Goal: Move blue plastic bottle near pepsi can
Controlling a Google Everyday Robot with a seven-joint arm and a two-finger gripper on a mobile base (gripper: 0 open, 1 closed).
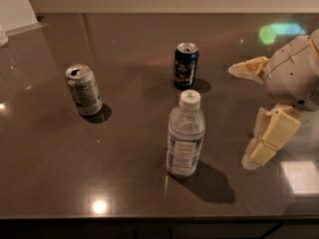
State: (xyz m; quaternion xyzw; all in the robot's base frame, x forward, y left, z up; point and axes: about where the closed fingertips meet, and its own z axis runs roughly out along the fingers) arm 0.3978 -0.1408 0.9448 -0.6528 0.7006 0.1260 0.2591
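The blue plastic bottle (185, 133) stands upright at the middle of the dark table, clear and ribbed with a white cap and a blue-and-white label. The pepsi can (186, 65), dark navy with a silver top, stands upright just behind it, a short gap apart. My gripper (240, 116) comes in from the right edge, to the right of the bottle and apart from it. Its cream fingers (271, 136) are spread wide and hold nothing.
A silver-grey can (83, 89) with an open top stands at the left of the dark glossy table (124, 183). A white object (15, 6) sits at the back left corner. The table's front edge runs along the bottom.
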